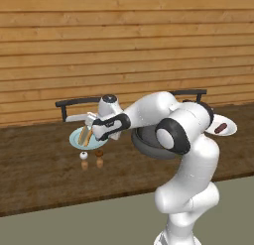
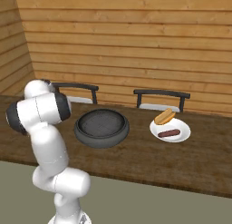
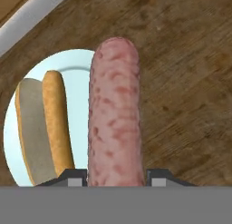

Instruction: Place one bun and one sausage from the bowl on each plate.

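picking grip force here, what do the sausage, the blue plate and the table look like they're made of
Sausage: soft-looking meat, mottled pink, faint sheen. Pale blue plate: probably glazed ceramic, smooth and even in colour. Table: dark wood, visible grain, matte. The gripper is shut on the sausage.

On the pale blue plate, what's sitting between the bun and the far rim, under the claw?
In the hand view, the sausage held in the claw hangs over that stretch of the pale blue plate, right of the bun; the plate shows bare there.

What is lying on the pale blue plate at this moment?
A split bun lies on the pale blue plate. The tool holds a sausage above the plate's edge. The sausage covers part of the plate, so anything beneath it is hidden.
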Robot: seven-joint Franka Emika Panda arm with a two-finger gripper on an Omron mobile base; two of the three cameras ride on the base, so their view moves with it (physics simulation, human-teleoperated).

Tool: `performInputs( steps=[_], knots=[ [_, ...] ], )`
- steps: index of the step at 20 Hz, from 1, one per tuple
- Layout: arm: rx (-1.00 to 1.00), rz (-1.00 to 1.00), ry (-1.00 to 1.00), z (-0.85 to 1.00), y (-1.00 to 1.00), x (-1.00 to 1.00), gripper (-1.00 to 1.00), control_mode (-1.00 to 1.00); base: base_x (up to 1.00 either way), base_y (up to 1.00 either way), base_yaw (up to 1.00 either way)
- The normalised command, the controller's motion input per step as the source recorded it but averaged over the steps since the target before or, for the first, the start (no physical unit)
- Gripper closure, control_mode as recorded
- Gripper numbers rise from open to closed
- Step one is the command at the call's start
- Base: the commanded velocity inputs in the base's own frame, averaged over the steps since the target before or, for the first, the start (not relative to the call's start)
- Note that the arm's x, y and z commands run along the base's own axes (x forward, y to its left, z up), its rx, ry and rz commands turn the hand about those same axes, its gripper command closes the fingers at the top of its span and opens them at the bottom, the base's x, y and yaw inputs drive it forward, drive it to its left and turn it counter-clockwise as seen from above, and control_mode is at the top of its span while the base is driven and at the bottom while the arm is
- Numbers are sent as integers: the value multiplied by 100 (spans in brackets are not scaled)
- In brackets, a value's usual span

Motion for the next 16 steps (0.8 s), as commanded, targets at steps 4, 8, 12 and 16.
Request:
performInputs(
  steps=[4, 8, 12, 16],
  knots=[
    [0, -10, 0, -31, 4, 43, 100, -100, 0, 0, 0],
    [0, -6, 0, -39, 0, 12, 100, -100, 0, 0, 0],
    [0, -4, 0, -28, 0, 18, -100, -100, 0, 0, 0],
    [0, 0, 0, -3, 0, 13, -100, -100, 0, 0, 0]
  ],
)
